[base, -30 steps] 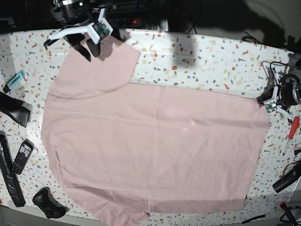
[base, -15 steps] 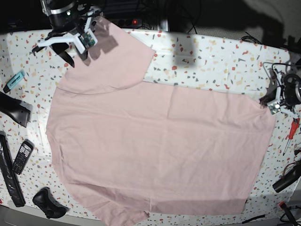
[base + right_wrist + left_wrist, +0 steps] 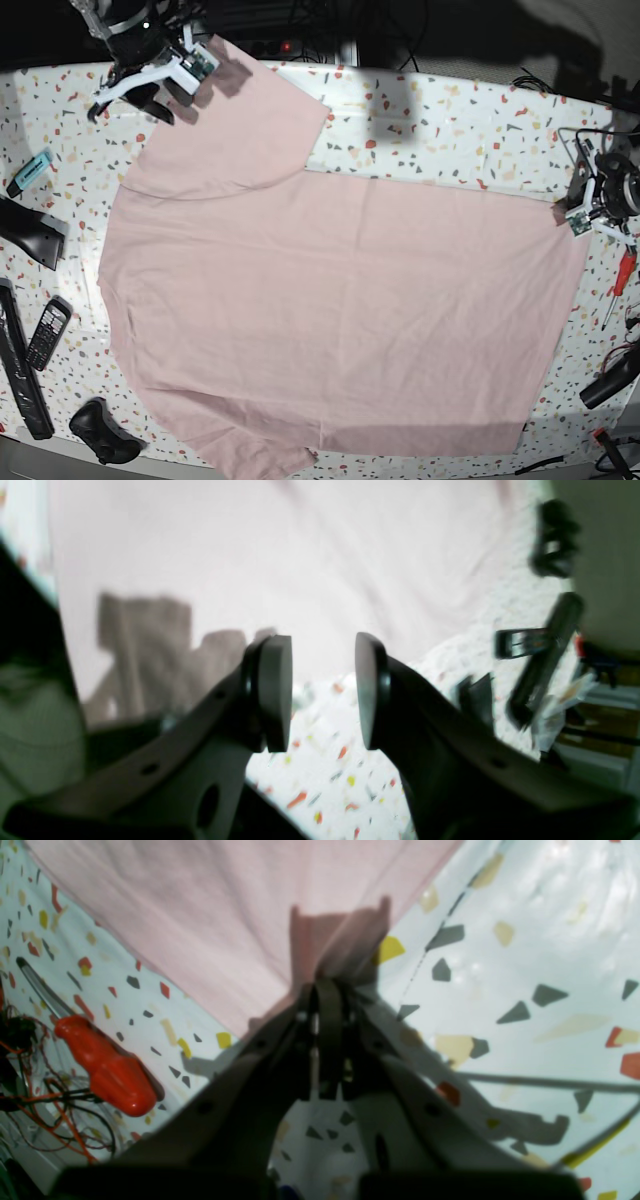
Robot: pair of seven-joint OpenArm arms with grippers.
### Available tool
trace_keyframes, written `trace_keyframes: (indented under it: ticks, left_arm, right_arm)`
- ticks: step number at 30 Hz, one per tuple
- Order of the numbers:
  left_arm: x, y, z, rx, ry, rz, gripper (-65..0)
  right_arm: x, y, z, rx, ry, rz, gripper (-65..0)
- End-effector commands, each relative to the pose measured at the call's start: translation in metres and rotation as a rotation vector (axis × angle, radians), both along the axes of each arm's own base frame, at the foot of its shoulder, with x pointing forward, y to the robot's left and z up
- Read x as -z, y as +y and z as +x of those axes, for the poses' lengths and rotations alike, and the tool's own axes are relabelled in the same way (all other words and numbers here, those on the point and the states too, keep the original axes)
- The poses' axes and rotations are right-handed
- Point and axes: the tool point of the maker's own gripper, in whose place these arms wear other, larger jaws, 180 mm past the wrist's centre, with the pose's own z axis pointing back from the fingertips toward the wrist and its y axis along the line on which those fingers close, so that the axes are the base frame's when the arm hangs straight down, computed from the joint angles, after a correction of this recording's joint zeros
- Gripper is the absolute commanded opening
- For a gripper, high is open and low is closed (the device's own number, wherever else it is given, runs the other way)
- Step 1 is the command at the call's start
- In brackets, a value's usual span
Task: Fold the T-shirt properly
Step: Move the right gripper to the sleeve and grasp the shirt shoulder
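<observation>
The pale pink T-shirt [image 3: 330, 300] lies spread flat on the speckled table, plain side up, with one sleeve [image 3: 235, 125] reaching to the back left. My left gripper [image 3: 580, 215] is at the shirt's right corner. In the left wrist view it [image 3: 325, 990] is shut on that corner of the shirt [image 3: 225, 905]. My right gripper [image 3: 130, 103] is at the back left, just beside the sleeve's edge. In the right wrist view it [image 3: 322, 690] is open and empty above the table, with the shirt [image 3: 300, 555] beyond it.
A red screwdriver [image 3: 620, 285] and cables lie right of the shirt; the screwdriver also shows in the left wrist view [image 3: 102, 1065]. On the left are a teal marker [image 3: 30, 172], a phone [image 3: 48, 333], black bars and a black controller [image 3: 100, 430].
The sleeve has shifted toward the back right and the shirt now lies flatter. My right gripper has moved left off the sleeve. My left gripper has pulled the corner slightly right.
</observation>
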Motion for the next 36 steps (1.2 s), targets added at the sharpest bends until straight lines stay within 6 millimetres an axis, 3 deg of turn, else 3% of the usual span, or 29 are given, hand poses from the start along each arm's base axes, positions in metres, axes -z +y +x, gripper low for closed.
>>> trace_keyframes:
  ticks: [1,6,13,19,23,32,36]
  left_arm:
    - [-0.012,0.009,0.008,-0.003,-0.029,0.015,-65.0]
    - [-0.012,0.010,0.007,-0.003,-0.028,0.017,-65.0]
    - [-0.011,0.012,0.006,-0.007,-0.021,0.026,-65.0]
    - [-0.010,0.015,0.005,-0.016,-0.012,0.044,-65.0]
    - [-0.010,0.015,0.005,-0.014,-0.014,0.042,-65.0]
    - [-0.010,0.015,0.005,-0.014,-0.014,0.042,-65.0]
    - [-0.010,0.015,0.005,-0.014,-0.014,0.042,-65.0]
  right_arm:
    - [-0.002,-0.002,0.001,-0.031,-0.015,-0.032,-44.3]
    - [0.015,-0.023,-0.002,-0.051,-0.008,-0.163,-34.7]
    - [0.025,-0.048,0.002,-0.009,0.008,-0.279,-34.4]
    - [0.055,-0.072,0.011,-0.023,0.061,-0.346,-34.4]
    - [0.057,-0.064,0.021,-0.067,0.028,-0.310,-34.5]
    - [0.062,-0.048,0.021,-0.152,0.048,-0.275,-34.5]
    - [0.063,-0.033,0.027,-0.184,0.036,-0.252,-34.5]
